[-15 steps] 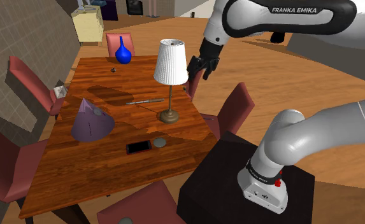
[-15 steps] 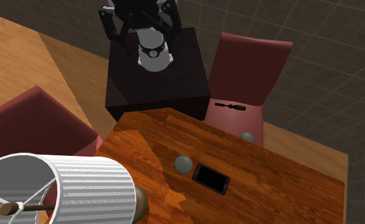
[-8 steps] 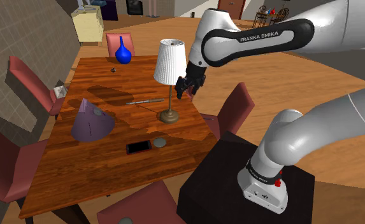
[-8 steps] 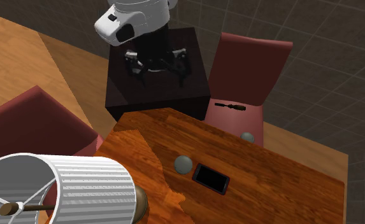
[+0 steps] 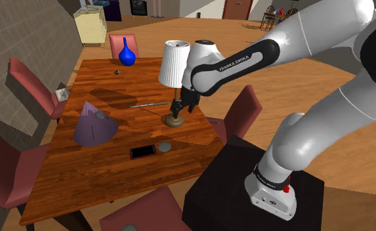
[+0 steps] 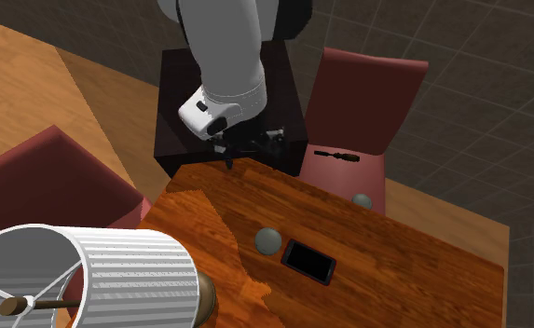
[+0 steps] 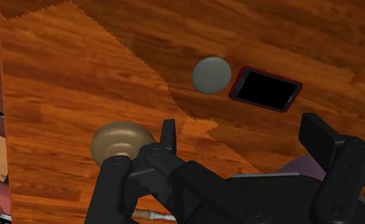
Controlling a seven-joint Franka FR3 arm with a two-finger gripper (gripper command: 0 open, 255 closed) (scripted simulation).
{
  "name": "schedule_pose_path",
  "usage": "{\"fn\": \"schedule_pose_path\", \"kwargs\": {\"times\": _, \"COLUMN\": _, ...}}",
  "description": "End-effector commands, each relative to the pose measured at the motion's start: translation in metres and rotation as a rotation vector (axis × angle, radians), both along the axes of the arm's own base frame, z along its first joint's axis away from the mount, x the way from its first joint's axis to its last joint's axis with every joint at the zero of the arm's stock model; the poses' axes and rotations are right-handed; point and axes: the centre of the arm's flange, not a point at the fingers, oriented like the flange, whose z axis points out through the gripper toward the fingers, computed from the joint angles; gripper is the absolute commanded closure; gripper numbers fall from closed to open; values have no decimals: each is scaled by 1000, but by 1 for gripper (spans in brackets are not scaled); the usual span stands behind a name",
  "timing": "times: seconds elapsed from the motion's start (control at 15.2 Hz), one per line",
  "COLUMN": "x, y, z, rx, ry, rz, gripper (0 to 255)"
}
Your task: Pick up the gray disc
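The gray disc [image 5: 164, 147] lies flat on the wooden table [image 5: 81, 164] near its edge closest to the stand, right beside a black phone with a red rim [image 5: 142, 151]. It is a small round disc [image 6: 268, 240] in the second exterior view and a plain disc [image 7: 211, 74] ahead of the fingers in the wrist view. My gripper [image 5: 180, 105] hangs open above the table beside the lamp's stem, some way above and short of the disc. From the second exterior view the gripper [image 6: 251, 144] hovers over the table's corner. Nothing is between the fingers [image 7: 169, 137].
A table lamp with a white shade [image 5: 175, 63] and round brass base [image 5: 174, 120] stands close by the gripper. A purple cone [image 5: 93, 123], a blue vase [image 5: 127, 54] and a thin rod [image 5: 148, 104] are farther off. Red chairs [image 5: 242, 111] ring the table.
The arm has swung down from high beside the lamp shade to a spot low by the lamp's stem, over the table. The disc and phone have not moved.
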Motion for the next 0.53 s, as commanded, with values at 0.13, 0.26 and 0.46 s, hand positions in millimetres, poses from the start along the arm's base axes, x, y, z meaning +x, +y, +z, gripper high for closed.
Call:
{"fn": "schedule_pose_path", "kwargs": {"times": 0.13, "x": 17, "y": 8, "z": -52, "rx": -13, "ry": 8, "rz": -7, "gripper": 0}}
{"fn": "schedule_pose_path", "kwargs": {"times": 0.26, "x": 26, "y": 12, "z": -77, "rx": -19, "ry": 12, "rz": -10, "gripper": 0}}
{"fn": "schedule_pose_path", "kwargs": {"times": 0.46, "x": 39, "y": 18, "z": -114, "rx": -29, "ry": 19, "rz": -16, "gripper": 0}}
